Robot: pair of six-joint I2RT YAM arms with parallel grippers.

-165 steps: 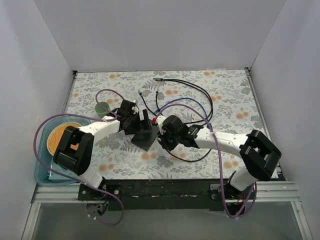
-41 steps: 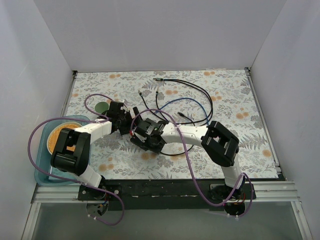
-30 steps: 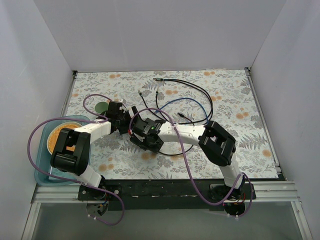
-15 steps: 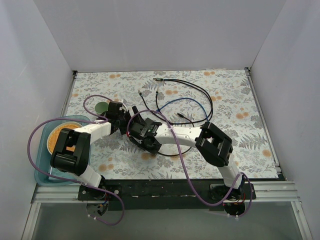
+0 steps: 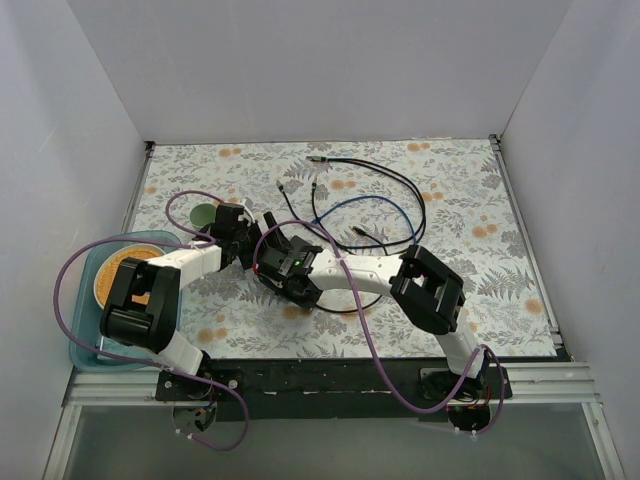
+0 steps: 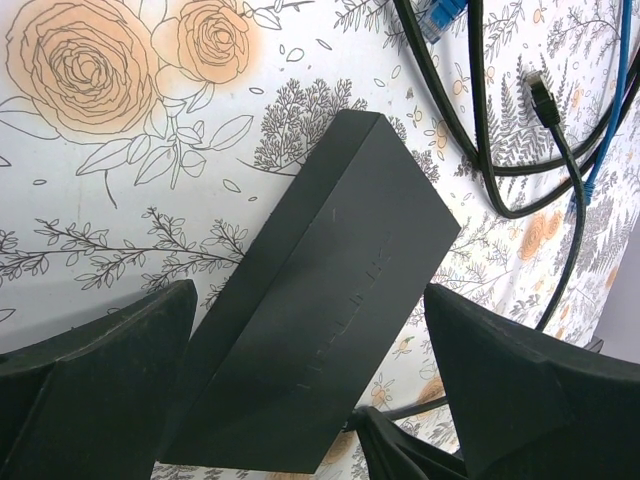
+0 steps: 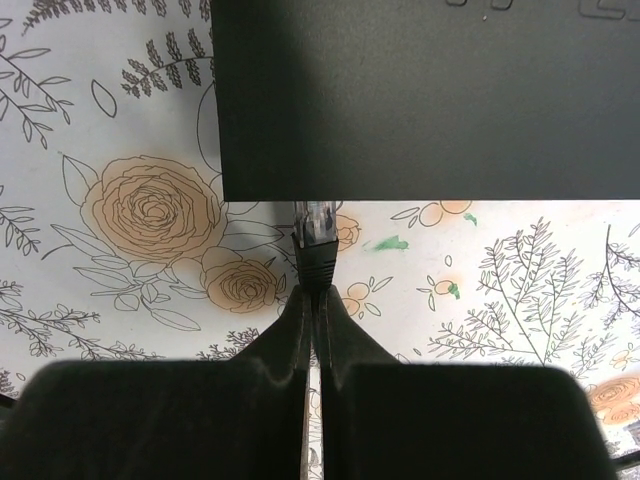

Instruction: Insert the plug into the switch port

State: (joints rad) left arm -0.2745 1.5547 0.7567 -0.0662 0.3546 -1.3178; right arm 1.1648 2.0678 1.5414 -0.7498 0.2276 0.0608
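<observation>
Now right pincer (image 7: 311, 300) — shifted left — presses plug (image 7: 316, 238) into box (image 7: 420, 100).

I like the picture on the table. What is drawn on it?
Orange roses and grey leafy sprigs on a white tablecloth, clearest in the left wrist view.

Two white arms (image 5: 190, 258) with black joints (purple cables looping off both) and black fingers (image 6: 95, 385).

Clear-tipped black plug (image 7: 316, 240) meeting flat dark grey box (image 7: 430, 100) edge
</observation>
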